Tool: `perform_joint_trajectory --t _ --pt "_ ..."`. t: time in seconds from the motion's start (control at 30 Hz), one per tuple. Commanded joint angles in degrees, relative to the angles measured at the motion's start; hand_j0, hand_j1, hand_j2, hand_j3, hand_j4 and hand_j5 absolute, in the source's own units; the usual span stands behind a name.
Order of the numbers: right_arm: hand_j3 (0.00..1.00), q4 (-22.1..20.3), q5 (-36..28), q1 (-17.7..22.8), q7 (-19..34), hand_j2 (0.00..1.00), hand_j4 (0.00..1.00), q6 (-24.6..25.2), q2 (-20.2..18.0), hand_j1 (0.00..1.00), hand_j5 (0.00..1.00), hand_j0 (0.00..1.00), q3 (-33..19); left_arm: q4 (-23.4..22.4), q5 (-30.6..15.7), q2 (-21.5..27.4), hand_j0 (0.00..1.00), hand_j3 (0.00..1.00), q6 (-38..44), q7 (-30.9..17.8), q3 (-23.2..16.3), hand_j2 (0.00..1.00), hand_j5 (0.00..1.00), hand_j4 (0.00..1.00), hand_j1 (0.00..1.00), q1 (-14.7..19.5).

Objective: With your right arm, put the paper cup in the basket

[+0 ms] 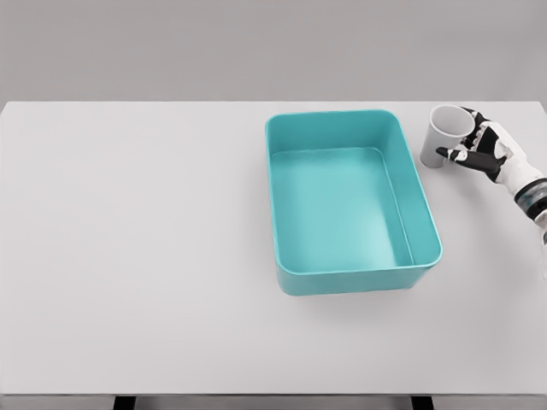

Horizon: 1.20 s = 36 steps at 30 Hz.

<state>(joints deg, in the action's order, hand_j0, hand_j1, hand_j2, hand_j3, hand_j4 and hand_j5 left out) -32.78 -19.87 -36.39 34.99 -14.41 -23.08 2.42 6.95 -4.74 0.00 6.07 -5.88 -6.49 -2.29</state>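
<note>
A white paper cup is at the far right of the table, tilted with its open mouth toward upper right, just right of the teal basket. My right hand reaches in from the right edge and its fingers wrap around the cup's side. The thumb lies across the cup's lower side and other fingers wrap behind the cup. Whether the cup's base touches the table cannot be told. The basket is a rectangular tub with nothing inside. The left arm does not show.
The white table stretches wide to the left and in front of the basket. Its far edge runs just behind the basket and the cup.
</note>
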Motion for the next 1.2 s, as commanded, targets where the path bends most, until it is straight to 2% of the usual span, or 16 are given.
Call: perform_joint_trajectory --t 0.0,0.17,0.33,0.47,0.67,0.9,1.1,1.17 --pt "0.61 -0.4 -0.3 0.0 0.0 0.61 0.61 0.0 -0.1 0.61 0.61 0.61 0.0 0.0 0.0 0.0 1.00 1.00 0.0 0.0 0.0 1.00 1.00 1.00 1.00 0.0" --pt "0.57 -0.8 -0.1 0.1 0.0 0.57 0.57 -0.2 -0.3 0.57 0.57 0.57 0.0 0.0 0.0 0.0 1.00 1.00 0.0 0.0 0.0 1.00 1.00 1.00 1.00 0.0" --pt "0.50 -3.0 -0.1 0.5 0.0 0.50 0.50 -0.4 -1.1 0.50 0.50 0.50 -0.2 0.0 0.0 0.0 1.00 1.00 0.1 0.0 0.0 1.00 1.00 1.00 1.00 0.0" --pt "0.50 -3.6 -0.1 0.6 0.0 0.50 0.50 -1.4 -1.3 0.50 0.50 0.50 -0.2 0.0 0.0 0.0 1.00 1.00 0.0 0.0 0.0 1.00 1.00 1.00 1.00 0.0" --pt "0.48 -8.1 -0.2 1.5 0.0 0.48 0.48 -2.3 -1.3 0.48 0.48 0.48 -0.2 0.0 0.0 0.0 1.00 1.00 0.0 0.0 0.0 1.00 1.00 1.00 1.00 0.0" --pt "0.47 -17.8 -0.2 5.1 0.0 0.47 0.47 -2.7 -1.4 0.47 0.47 0.47 -0.8 0.0 0.0 0.0 1.00 1.00 0.0 0.0 0.0 1.00 1.00 1.00 1.00 0.0" --pt "0.47 -22.2 -0.2 6.2 0.0 0.47 0.47 -3.2 -2.2 0.47 0.47 0.47 -0.8 0.0 0.0 0.0 1.00 1.00 0.0 0.0 0.0 1.00 1.00 1.00 1.00 0.0" --pt "0.47 -23.3 -0.2 6.4 0.0 0.47 0.47 -4.7 -2.6 0.47 0.47 0.47 -0.8 -0.1 0.0 0.0 1.00 1.00 0.0 0.0 0.0 1.00 1.00 1.00 1.00 0.0"
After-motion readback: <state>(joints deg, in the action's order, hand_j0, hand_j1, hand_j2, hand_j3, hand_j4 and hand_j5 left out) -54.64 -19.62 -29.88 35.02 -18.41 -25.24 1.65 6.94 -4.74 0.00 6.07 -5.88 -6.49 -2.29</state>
